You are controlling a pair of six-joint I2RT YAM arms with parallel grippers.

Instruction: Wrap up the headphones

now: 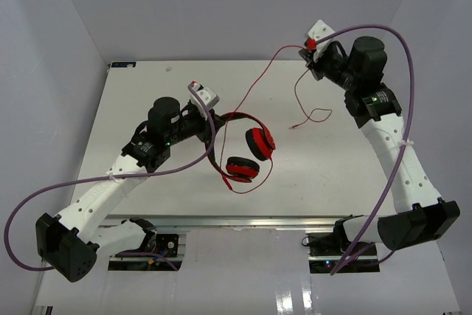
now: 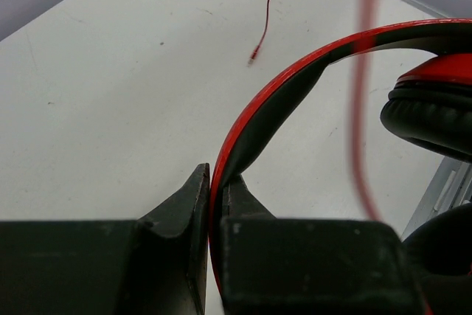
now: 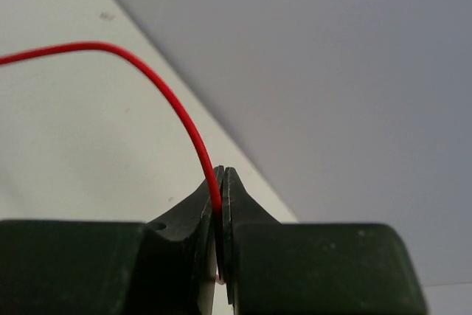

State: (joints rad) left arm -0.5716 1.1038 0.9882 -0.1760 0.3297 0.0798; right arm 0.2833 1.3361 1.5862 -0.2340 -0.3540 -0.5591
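Left wrist: left gripper (image 2: 216, 178) clamps the headband (image 2: 310, 64), right gripper (image 3: 222, 172) pinches the cable (image 3: 158, 79)

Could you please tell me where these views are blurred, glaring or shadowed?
Left wrist: the cable near the lens is blurred, while the headband pinched by the left gripper is sharper. Right wrist: the cable in the right gripper is crisp. Top external: even light, faint shadows, sheen on the near panel.

The headphones (image 1: 259, 142) are finished in glossy red, with black ear pads (image 2: 428, 116), and their thin cable (image 3: 96, 44) is coloured red. The table (image 1: 140, 94) is left plain white, and the arm cables (image 1: 383, 28) are sheathed in purple.
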